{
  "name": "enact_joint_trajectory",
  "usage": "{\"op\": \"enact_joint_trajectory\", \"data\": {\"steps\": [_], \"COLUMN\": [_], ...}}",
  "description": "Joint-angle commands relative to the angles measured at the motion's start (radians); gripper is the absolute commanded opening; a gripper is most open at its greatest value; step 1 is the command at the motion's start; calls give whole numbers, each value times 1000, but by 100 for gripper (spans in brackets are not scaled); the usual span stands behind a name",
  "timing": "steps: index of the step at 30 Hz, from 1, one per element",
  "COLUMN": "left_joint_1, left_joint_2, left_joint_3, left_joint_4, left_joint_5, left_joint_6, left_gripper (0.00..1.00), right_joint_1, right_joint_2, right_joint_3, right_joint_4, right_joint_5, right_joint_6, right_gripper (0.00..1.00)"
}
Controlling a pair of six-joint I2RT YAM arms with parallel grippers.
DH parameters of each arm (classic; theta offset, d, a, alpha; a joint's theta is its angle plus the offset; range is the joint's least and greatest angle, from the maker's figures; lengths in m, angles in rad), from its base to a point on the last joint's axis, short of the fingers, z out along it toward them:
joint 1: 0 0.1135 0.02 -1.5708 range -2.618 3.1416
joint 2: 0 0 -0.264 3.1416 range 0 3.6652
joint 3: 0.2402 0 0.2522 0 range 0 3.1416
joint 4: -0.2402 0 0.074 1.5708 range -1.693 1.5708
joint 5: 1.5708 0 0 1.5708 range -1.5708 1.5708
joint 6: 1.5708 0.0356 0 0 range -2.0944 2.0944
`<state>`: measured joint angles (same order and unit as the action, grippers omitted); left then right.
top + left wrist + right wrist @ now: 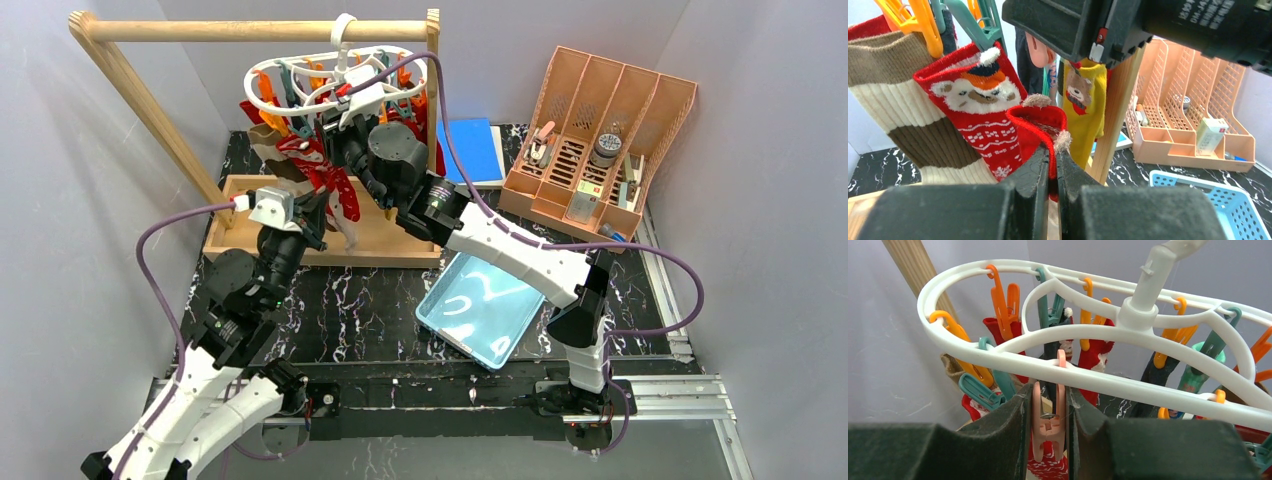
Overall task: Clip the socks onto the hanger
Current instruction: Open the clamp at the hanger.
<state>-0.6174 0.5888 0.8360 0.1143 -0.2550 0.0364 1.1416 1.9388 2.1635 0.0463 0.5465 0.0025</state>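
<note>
The right gripper [1048, 407] is squeezing a pale-orange clip [1048, 427] on the near rim of the white hanger [998, 356], presumably to spread its mouth. Just below the hanger, the left gripper [1052, 162] is pinching a red sock [1034, 122] by its cuff, offering it up toward that clip. A bear sock [973, 100] is already hanging beside it.
</note>
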Motion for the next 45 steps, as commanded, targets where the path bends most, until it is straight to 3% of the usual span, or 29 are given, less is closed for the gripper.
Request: {"op": "enact_joint_trajectory", "data": {"steps": [1, 12, 45], "left_joint_1": [0, -1, -1], "left_joint_2": [42, 148, 199], "left_joint_3": [17, 29, 23], "left_joint_4": [129, 241, 323], "left_joint_5": [-66, -39, -119], "left_joint_6": [-4, 0, 23], "left_gripper": [0, 0, 0], "right_joint_1": [-12, -14, -15], "right_joint_2": [-27, -59, -95], "right_joint_3": [6, -56, -139], "right_joint_4": [63, 97, 151], "right_joint_5": [24, 13, -14], "right_joint_6": [16, 9, 9], "right_gripper": [1, 1, 1]}}
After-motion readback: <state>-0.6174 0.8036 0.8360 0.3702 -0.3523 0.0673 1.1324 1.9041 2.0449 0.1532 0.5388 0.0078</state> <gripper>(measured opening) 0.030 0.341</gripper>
